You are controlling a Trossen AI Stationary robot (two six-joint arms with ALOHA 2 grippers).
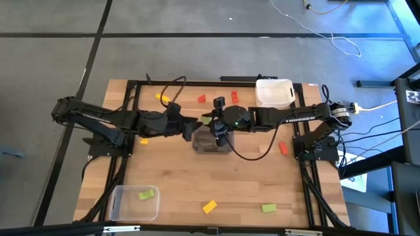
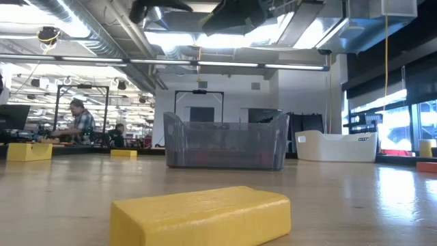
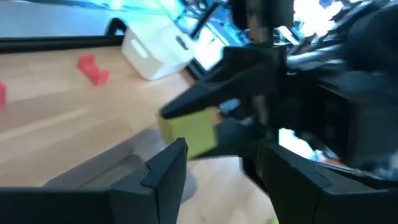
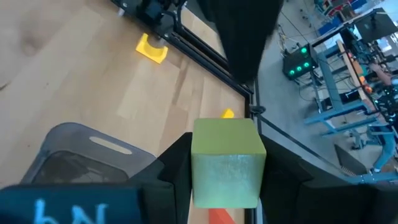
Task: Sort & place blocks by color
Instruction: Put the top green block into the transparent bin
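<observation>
Two matte-black jointed arms, white lettering on right arm, black cables, dark angular fingers, green LED.

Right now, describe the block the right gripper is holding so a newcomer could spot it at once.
Find the grey bin at the table's middle. Just above its far edge, the right gripper is closed on a light green block. It is the only block up in the air.

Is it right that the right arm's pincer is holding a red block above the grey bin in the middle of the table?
Not quite: the block in the right pincer is light green, not red, as the right wrist view shows. The rest holds: the pincer is shut on it above the grey bin in the middle of the table.
</observation>
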